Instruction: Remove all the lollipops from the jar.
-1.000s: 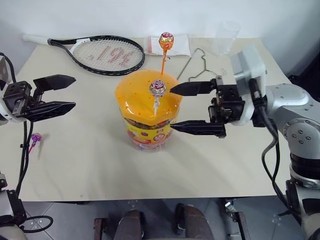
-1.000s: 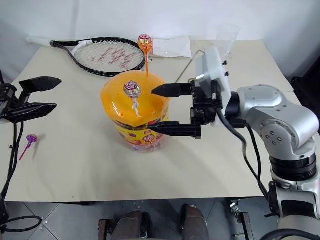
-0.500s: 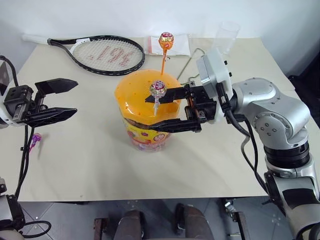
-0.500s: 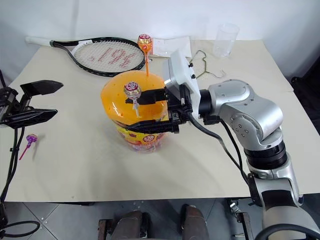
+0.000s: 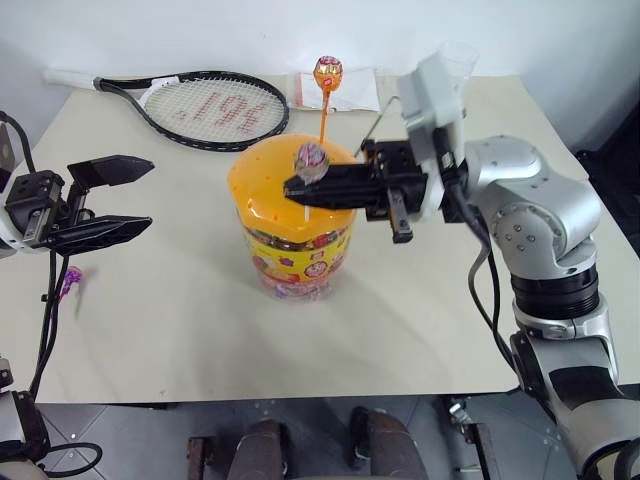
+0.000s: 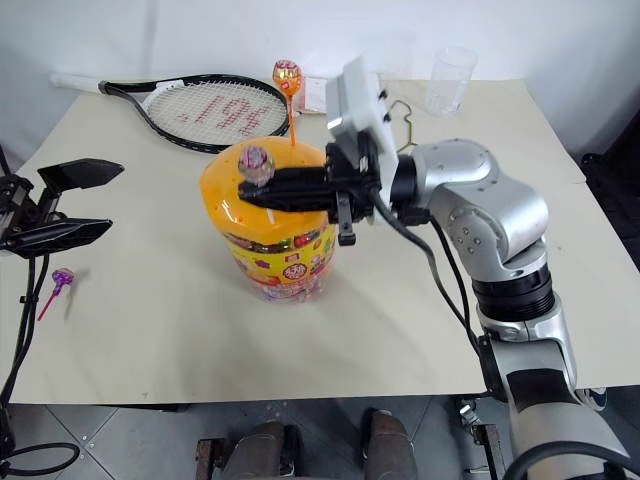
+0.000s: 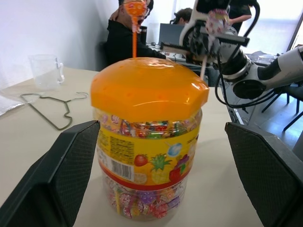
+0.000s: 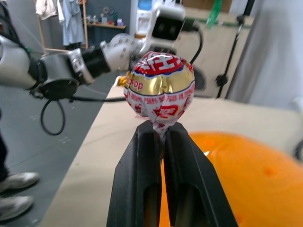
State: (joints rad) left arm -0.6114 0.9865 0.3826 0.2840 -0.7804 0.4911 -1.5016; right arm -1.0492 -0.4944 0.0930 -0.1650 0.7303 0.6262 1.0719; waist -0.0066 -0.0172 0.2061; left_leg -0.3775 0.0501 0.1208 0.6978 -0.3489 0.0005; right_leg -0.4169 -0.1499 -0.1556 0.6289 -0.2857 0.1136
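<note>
table (image 5: 200,330), beige, carries everything. racket (image 5: 205,105) lies flat at the far left of it. jar (image 5: 292,225) stands upright mid-table, orange domed lid (image 5: 280,185) on, label and loose candies visible through the clear wall.

right gripper (image 5: 292,192) reaches level across the lid from the right, fingers (image 8: 142,189) pinched together on the white stick of a pink lollipop (image 5: 310,157), just under the candy head; the head sits above the lid. whether the stick's lower end is clear of its hole is hard to tell.

left gripper (image 5: 140,195) hovers left of the jar, well apart from it, jaws spread wide, nothing between them.

glass (image 6: 447,78) stands at the far right edge of the table; wire hanger (image 7: 54,109) lies flat near it.

orange lollipop (image 5: 327,73) stands upright, its stick in the lid's far side. purple lollipop (image 5: 70,280) lies on the table near the left edge, below the left gripper.
</note>
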